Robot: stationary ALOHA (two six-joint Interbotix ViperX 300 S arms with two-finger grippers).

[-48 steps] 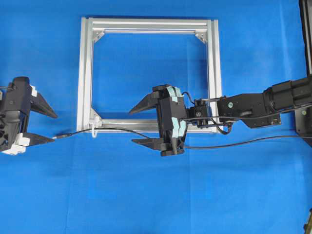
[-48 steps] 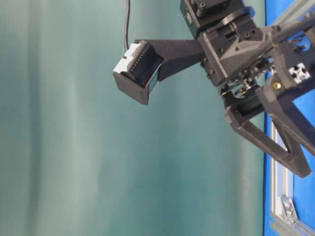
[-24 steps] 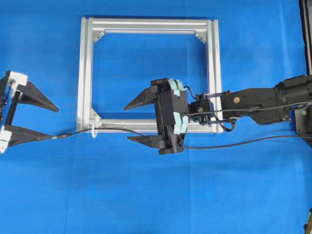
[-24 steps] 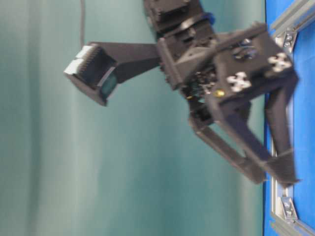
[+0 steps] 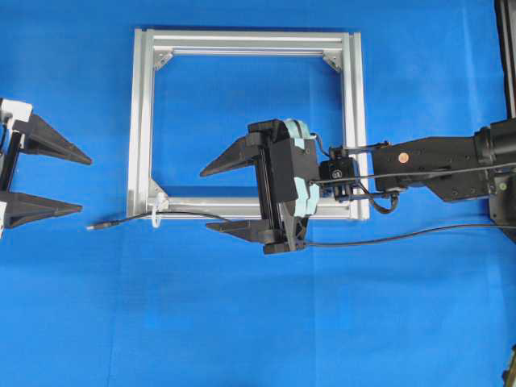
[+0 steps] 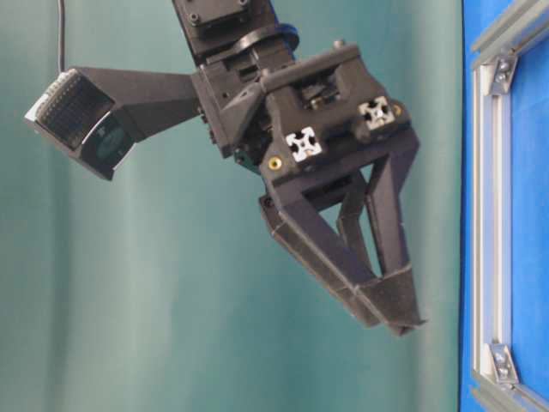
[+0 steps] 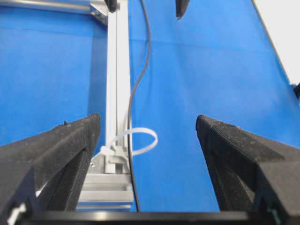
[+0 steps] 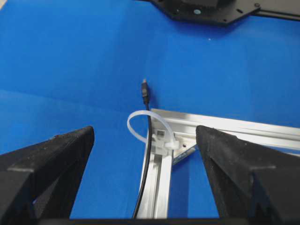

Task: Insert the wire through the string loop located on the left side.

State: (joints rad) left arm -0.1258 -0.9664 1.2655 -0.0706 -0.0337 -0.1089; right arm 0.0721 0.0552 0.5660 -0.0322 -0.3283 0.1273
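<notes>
Left gripper [image 5: 44, 179]: at the left edge of the overhead view, fingers spread wide and pointing right toward the aluminium frame [image 5: 141, 121]; holds nothing. In the table-level view it hangs tilted, fingertips lowest, clear of the frame.

Right gripper [image 5: 216, 197]: arm reaches in level from the right across the frame's lower rail; fingers spread wide, pointing left, empty. Pale green tape on its body.

Wire [image 5: 181, 214]: lies on the blue mat [image 5: 242, 322], long axis left to right along the frame's lower rail. It passes through the string loop [image 5: 157, 216] at the lower-left corner. Plug tip [image 5: 98, 226] points left, just beyond the loop, below the left gripper's lower finger, apart from it.

Writing: none legible.
</notes>
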